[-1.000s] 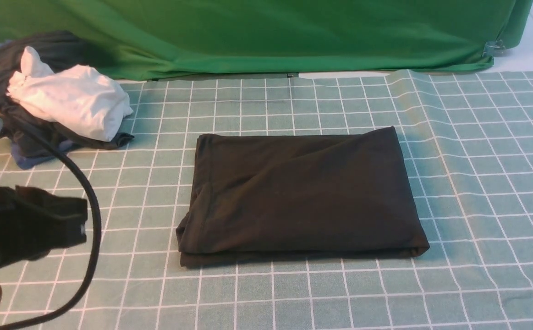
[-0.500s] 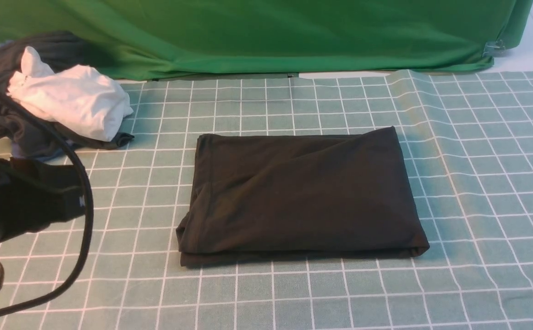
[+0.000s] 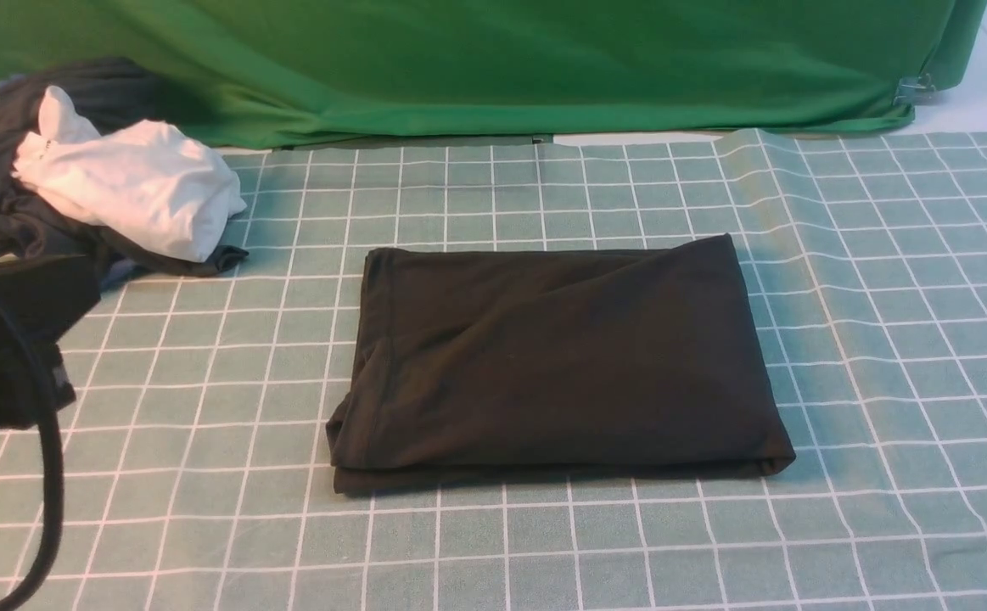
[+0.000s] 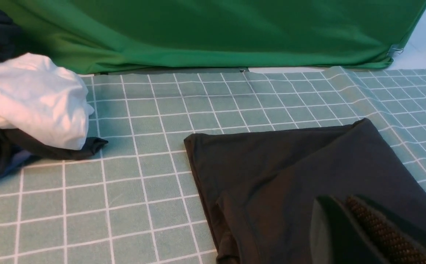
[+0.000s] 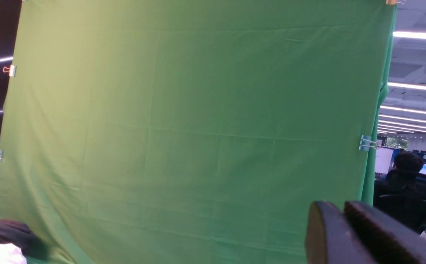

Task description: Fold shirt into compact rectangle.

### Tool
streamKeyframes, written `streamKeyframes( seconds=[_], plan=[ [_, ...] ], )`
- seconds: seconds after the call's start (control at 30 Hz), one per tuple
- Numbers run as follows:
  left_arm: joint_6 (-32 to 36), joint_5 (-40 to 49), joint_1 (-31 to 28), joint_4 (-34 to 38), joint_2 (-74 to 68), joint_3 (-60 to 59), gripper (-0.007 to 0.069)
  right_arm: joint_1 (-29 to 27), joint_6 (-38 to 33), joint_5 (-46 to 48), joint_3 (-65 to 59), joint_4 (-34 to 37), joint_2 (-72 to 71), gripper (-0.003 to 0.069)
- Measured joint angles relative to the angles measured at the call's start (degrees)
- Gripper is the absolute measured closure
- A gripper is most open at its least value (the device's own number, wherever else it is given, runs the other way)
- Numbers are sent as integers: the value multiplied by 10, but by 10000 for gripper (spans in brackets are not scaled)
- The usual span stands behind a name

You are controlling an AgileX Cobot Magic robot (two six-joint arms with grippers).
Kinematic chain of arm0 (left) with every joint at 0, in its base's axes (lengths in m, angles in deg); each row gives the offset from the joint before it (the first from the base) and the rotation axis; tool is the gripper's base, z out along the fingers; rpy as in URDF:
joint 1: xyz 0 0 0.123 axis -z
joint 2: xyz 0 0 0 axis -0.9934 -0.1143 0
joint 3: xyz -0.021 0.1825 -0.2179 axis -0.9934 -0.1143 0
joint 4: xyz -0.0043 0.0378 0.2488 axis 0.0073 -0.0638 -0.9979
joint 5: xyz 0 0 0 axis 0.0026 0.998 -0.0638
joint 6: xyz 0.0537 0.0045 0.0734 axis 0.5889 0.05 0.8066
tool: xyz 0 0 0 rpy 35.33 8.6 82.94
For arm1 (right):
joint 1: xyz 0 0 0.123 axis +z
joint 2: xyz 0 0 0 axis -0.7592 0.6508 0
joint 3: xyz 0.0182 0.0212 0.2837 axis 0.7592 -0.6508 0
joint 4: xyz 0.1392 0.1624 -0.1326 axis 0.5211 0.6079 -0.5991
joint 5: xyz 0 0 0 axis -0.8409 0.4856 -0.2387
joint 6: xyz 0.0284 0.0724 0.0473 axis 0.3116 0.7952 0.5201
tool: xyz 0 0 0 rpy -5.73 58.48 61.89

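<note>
From the front view we see the bench [image 3: 883, 339] covered with a teal cloth ruled in white squares, and a green backdrop [image 3: 493, 59] hanging along its far edge. At the far left corner lies a heap of clothes: a white garment [image 3: 132, 187] on top of dark grey garments [image 3: 1, 212], with a bit of blue cloth showing beneath. The shirt [image 3: 557, 361] lies near the middle of the bench, folded into a flat black rectangle with stacked layers showing along its near edge. The left arm [image 3: 1, 339] shows only as a dark bulk at the left edge with a black cable [image 3: 47, 501] looping down from it; it sits well apart from the shirt, and nothing lies between them but bare cloth. The right arm is outside this view.

In the left wrist view we see the left hand [image 4: 348, 229] with its fingers pressed together and empty, a ribbed pad visible on one of them. The shirt [image 4: 289, 176] lies just beyond and below the fingertips, and they do not touch it. The white garment [image 4: 33, 99] and the dark clothes under it sit off to the side, apart from the shirt.

In the right wrist view we see the right hand [image 5: 343, 234] raised toward the green backdrop [image 5: 183, 128], its fingers close together with nothing between them. The shirt is out of this view; only an edge of the clothes heap [image 5: 0, 238] shows in a corner.
</note>
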Motion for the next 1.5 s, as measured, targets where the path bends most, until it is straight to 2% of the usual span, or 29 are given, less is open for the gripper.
streamKeyframes(
  seconds=[0.47,0.7,0.87,1.0,1.23,1.5],
  plan=[
    [3,-3,0,-4,0,0,613,0,-1,0,0,0,0,551],
    [16,-63,0,-25,14,-10,613,0,-1,0,0,0,0,538],
    [20,-176,0,-51,106,-105,613,0,0,0,0,0,0,519],
    [26,-225,-14,-56,203,-199,613,0,0,0,0,0,0,510],
    [27,-202,-76,-65,342,-324,613,0,0,0,0,0,0,502],
    [28,-194,-126,-66,352,-387,613,0,0,1,0,0,0,481]
  ],
)
